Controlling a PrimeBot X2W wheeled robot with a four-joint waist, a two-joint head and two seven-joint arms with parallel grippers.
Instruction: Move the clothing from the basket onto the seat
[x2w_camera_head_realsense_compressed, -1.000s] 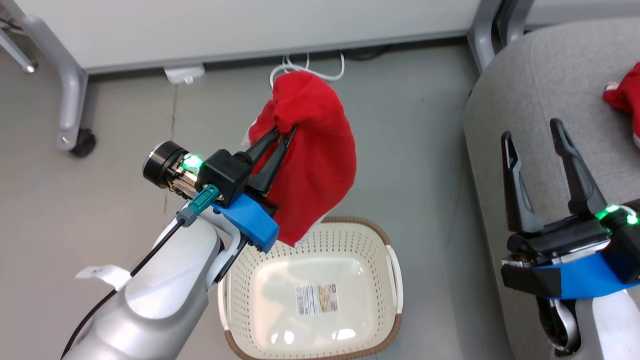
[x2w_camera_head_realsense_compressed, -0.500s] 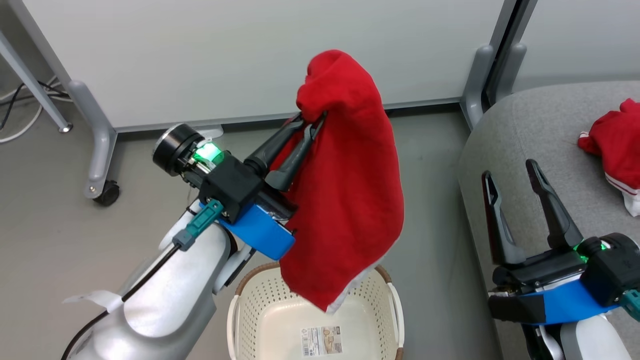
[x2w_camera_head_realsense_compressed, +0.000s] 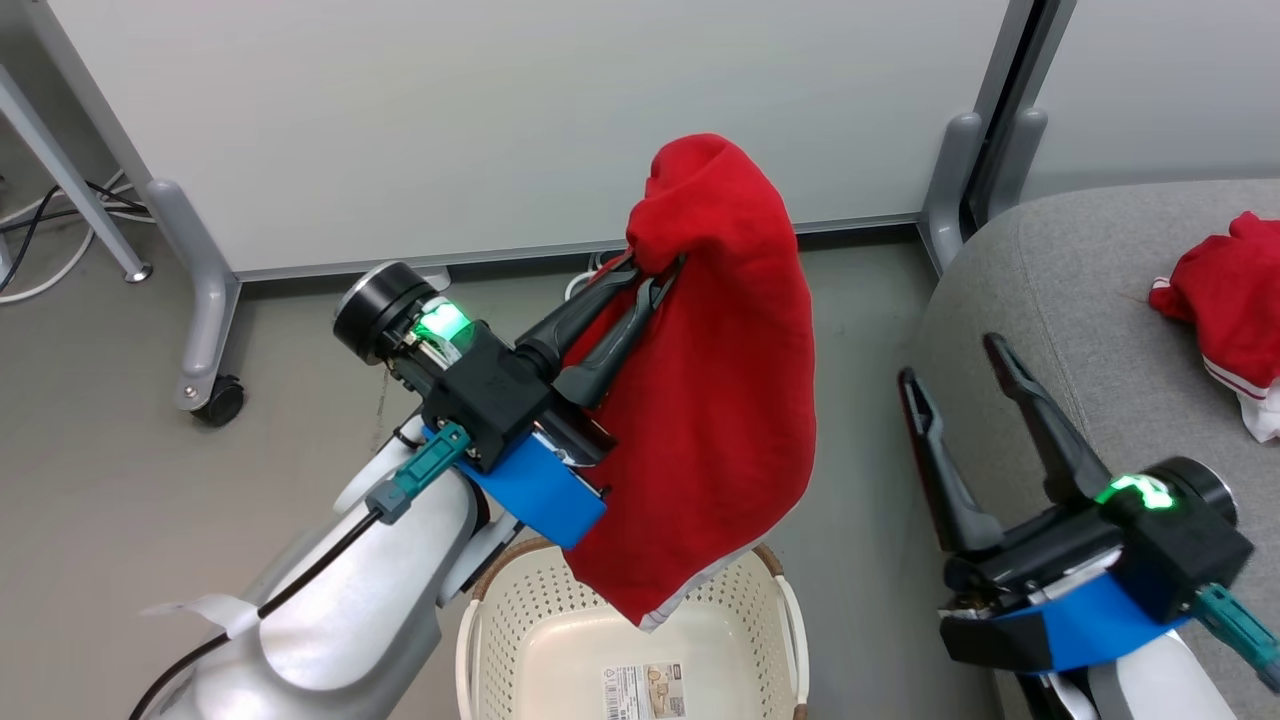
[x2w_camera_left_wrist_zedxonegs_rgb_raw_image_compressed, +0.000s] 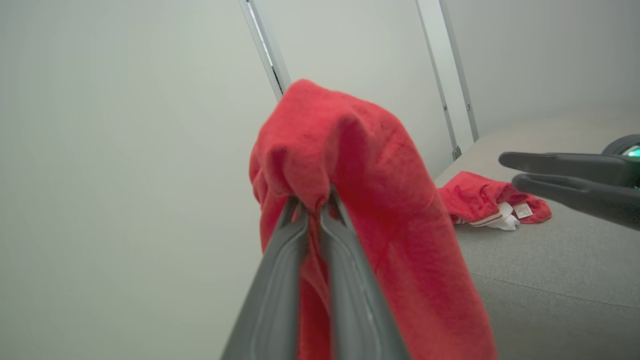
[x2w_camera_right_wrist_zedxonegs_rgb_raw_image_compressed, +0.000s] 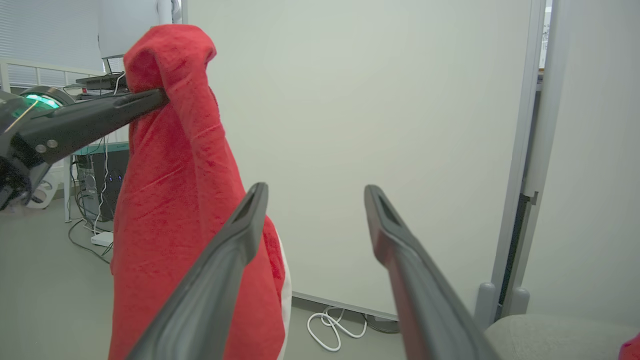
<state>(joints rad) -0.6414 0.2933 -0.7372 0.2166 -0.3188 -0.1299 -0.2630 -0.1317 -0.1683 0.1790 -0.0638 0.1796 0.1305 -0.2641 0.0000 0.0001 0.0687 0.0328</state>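
Clothing (x2w_camera_head_realsense_compressed: 722, 420) hangs red, white-hemmed, pinched by left tool (x2w_camera_head_realsense_compressed: 656, 272).

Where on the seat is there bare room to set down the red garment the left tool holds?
Bare grey seat lies between its rounded corner, by the open right tool, and the lying garment. Crowded: the seat at the head view's right, under that garment. The held garment hangs from the left tool above the basket.

Left pincer (x2w_camera_head_realsense_compressed: 668, 272) raised, clamped tight; right pincer (x2w_camera_head_realsense_compressed: 948, 358) low, splayed (aimed up-left).
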